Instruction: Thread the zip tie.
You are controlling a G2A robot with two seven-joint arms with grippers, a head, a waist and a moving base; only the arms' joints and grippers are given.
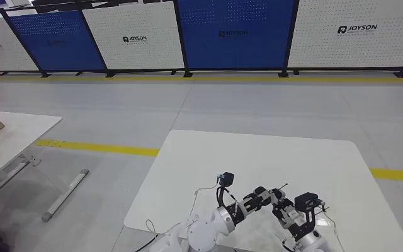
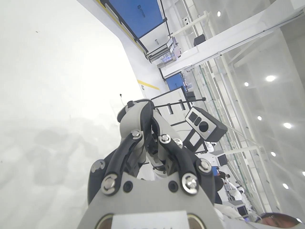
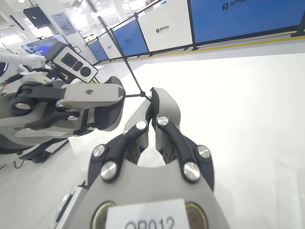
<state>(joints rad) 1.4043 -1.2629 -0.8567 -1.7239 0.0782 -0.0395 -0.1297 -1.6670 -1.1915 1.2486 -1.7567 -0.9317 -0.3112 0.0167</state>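
Right fingers (image 3: 166,106) and left fingers (image 3: 95,94) each clamp the zip tie (image 3: 143,93), its head between them.

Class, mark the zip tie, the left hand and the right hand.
zip tie (image 3: 143,94): right wrist view, where its strands meet.
left hand (image 3: 122,95): right wrist view, between its fingertips.
right hand (image 3: 150,100): right wrist view, between its fingertips.

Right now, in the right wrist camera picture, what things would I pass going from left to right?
left gripper → head of the zip tie → right gripper → white table
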